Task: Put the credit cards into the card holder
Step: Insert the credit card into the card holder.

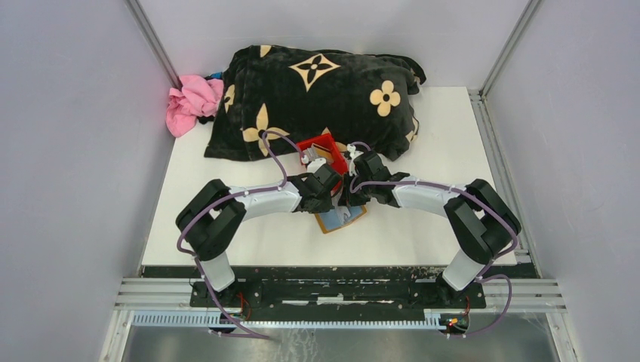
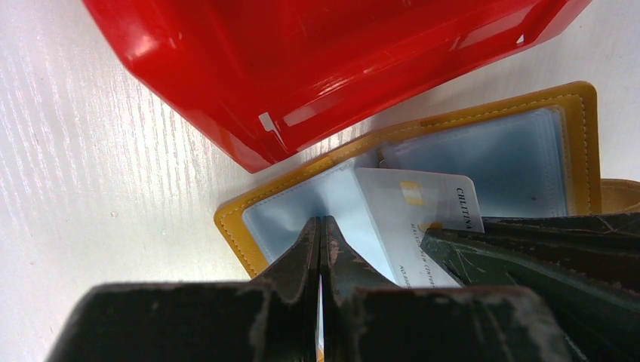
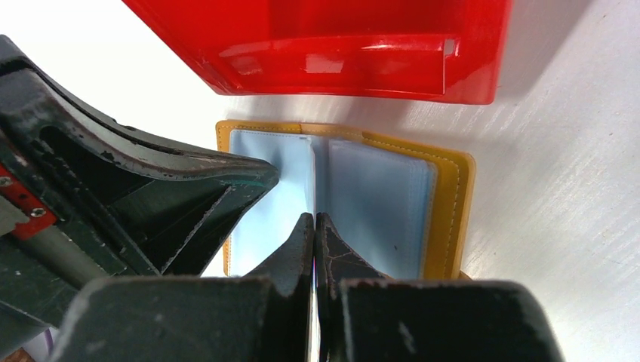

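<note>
White card (image 2: pixel 411 226), txt "CHLITINA", on card holder (image 2: pixel 583 151).

Card holder (image 3: pixel 447 202) just before bin (image 3: pixel 340 53)

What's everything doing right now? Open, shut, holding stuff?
card holder: open, lying flat
left fingers: shut on a clear pocket
right fingers: shut, seemingly on the credit card
red bin: sitting behind the holder
blanket: crumpled
pink cloth: bunched up
</note>
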